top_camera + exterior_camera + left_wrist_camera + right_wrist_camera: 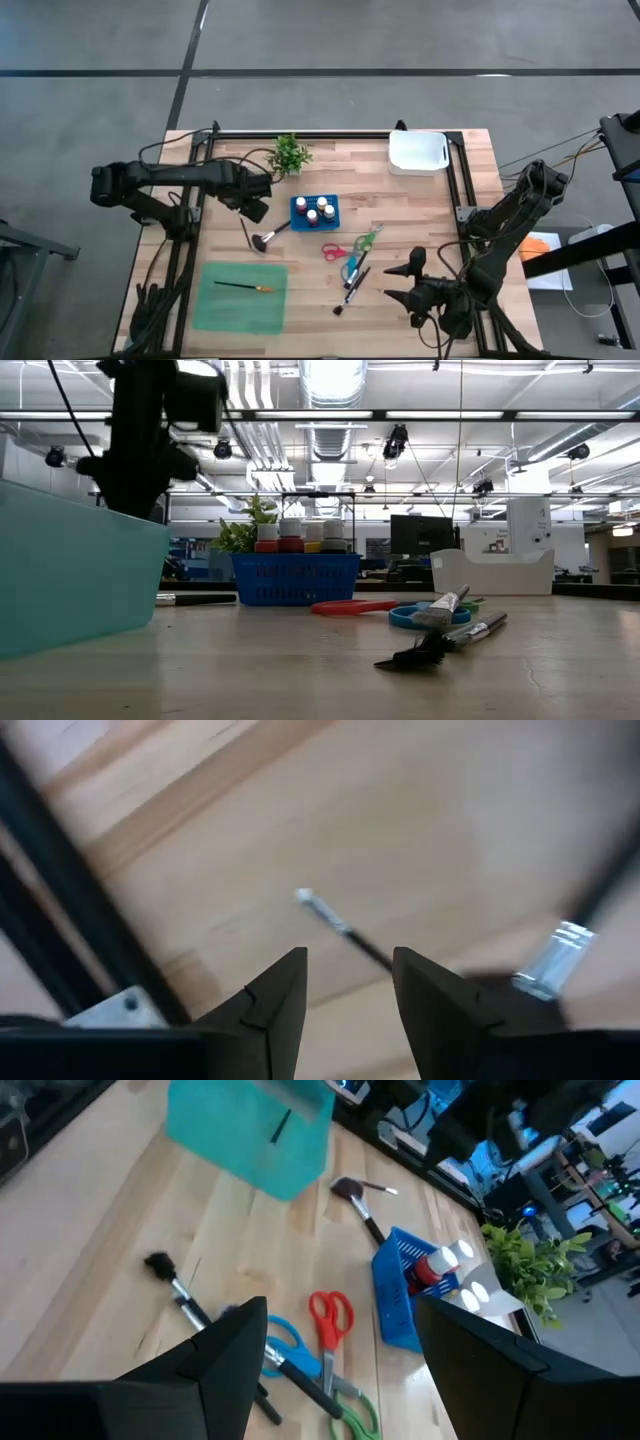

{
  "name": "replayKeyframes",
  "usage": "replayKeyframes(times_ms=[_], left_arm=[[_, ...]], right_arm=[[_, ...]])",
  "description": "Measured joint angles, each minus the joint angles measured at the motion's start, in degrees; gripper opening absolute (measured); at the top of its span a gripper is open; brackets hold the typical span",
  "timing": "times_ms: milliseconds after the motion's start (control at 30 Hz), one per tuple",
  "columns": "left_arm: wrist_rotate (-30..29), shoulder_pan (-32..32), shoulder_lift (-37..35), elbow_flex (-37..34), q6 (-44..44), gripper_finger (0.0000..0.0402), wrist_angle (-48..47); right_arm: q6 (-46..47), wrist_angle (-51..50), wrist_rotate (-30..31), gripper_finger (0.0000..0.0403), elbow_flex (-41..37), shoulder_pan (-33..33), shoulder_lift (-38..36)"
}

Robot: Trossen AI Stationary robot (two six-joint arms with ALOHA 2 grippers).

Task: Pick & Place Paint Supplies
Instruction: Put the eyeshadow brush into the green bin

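Paint supplies lay spread over the middle of the table [420, 200]. In the high view, the paint bottles [315, 210] stood in a blue basket [299, 205] at the centre, likely to keep them upright. One thin brush [243, 287] lay in the green tray [240, 310] near the front left corner. A wide brush [268, 238] lay just left of the basket, under the left gripper [255, 208]. The scissors [337, 251] and more brushes [352, 290] lay right of centre; the right gripper [400, 281], empty with its fingers wide apart, waited near the front right corner.

In the low view, the basket stood behind the red scissors.

In the left wrist view, the half-open fingers held nothing and framed the brush handle [345, 928], probably to take it.

In the right wrist view, the scissors [330, 1316] lay beside the basket.
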Motion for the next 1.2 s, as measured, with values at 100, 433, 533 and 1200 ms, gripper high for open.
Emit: replayKeyframes(times_ms=[100,433,533,1200], left_arm=[[-0.13,1.03,-0.01,-3.26,-3.26,0.0143,0.14],[0.07,1.12,-0.01,-10.09,-10.13,0.0109,7.67],[-0.16,1.25,-0.02,-10.81,-11.67,0.0109,10.64],[-0.99,3.97,0.0,-20.37,-20.36,0.0109,23.68]], right_arm=[[0.0,-0.01,-0.03,0.0254,0.0,0.0,-1.2],[-0.04,-0.12,-1.81,0.0254,-0.11,0.14,-1.44],[-0.06,-0.11,-1.81,0.0254,-0.11,0.28,-1.31],[0.58,0.15,-2.03,0.0254,-0.55,0.31,-1.24]])
